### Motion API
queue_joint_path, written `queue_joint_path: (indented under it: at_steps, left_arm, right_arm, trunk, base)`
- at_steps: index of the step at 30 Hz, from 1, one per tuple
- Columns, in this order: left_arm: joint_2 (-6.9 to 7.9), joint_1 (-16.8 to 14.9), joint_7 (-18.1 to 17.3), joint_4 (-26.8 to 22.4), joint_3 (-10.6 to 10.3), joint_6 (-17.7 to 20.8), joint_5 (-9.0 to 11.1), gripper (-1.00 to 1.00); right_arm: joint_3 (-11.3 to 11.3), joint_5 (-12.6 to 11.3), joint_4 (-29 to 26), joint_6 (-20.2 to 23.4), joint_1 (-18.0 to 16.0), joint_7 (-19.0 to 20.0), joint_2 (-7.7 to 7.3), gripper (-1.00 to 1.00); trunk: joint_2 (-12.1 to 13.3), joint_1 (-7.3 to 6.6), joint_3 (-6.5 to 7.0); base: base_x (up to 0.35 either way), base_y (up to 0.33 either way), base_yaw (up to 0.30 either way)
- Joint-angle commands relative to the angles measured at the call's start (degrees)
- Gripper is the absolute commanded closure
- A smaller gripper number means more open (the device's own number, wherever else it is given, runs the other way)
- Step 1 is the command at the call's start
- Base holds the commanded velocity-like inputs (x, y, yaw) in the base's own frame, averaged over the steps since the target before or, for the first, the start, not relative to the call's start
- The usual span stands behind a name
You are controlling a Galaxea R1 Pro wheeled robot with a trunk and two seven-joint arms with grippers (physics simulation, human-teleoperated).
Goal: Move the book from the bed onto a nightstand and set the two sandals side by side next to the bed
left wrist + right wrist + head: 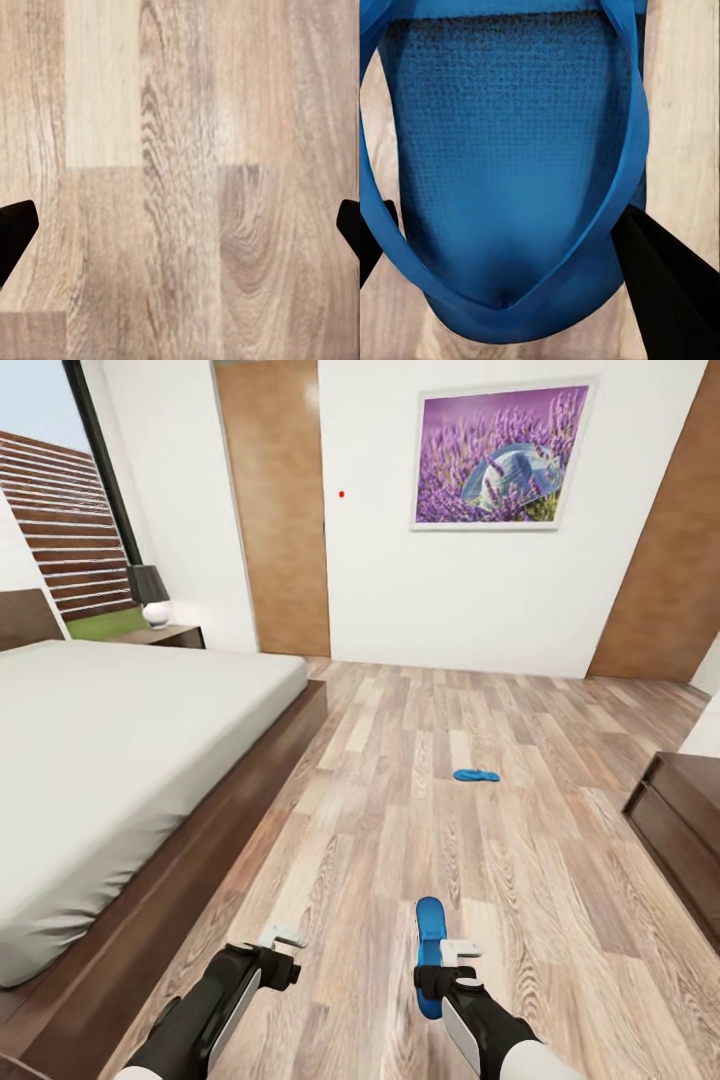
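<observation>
The right gripper (pixel 447 970) is closed on one blue sandal (pixel 430 950) – black fingers (pixel 660 277) press its strap and sole, held above the wood-plank floor (pixel 560 880). The left gripper (pixel 282 948) is spread wide with nothing between its fingers. The second sandal (pixel 476 775) lies on the floor farther ahead, well apart from the bed (pixel 120 760) – the wall stands beyond it.

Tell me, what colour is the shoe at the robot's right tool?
Bright blue; the sandal shows best in the right wrist view.
</observation>
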Motion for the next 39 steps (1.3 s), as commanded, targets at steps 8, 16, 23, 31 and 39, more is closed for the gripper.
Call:
queue_joint_path:
  at_steps: [8,16,23,31,39]
  left_arm:
    - [0.01,0.0,0.0,0.1,-1.2,0.2,-0.1,-1.0]
    - [-0.05,0.0,0.0,0.3,-1.5,0.2,-0.1,-1.0]
    - [-0.14,0.0,0.0,0.3,-1.5,0.2,0.0,-1.0]
    - [-0.16,0.0,0.0,0.3,-1.5,0.1,-0.1,-1.0]
    - [-0.18,0.0,0.0,0.3,-1.5,-0.7,-0.1,-1.0]
  right_arm:
    - [0.0,-0.1,-0.1,0.3,0.0,-0.2,0.02,1.0]
    - [0.0,-0.1,-0.1,0.3,0.0,-0.2,0.02,1.0]
    - [0.0,-0.1,-0.1,0.3,0.0,-0.2,0.02,1.0]
    - [0.0,-0.1,-0.1,0.3,0.0,-0.2,0.02,1.0]
    - [0.0,-0.1,-0.1,0.3,0.1,-0.2,0.02,1.0]
  trunk:
    - [0.5,-0.41,1.36]
    - [3.7,-2.17,2.46]
    - [6.5,-3.7,3.43]
    - [9.7,-5.46,4.53]
    - [12.9,-7.22,5.65]
  base:
    - [0.0,0.0,-0.266]
    - [0.0,0.0,-0.248]
    - [0.0,0.0,-0.221]
    - [0.0,0.0,-0.179]
    - [0.0,0.0,-0.114]
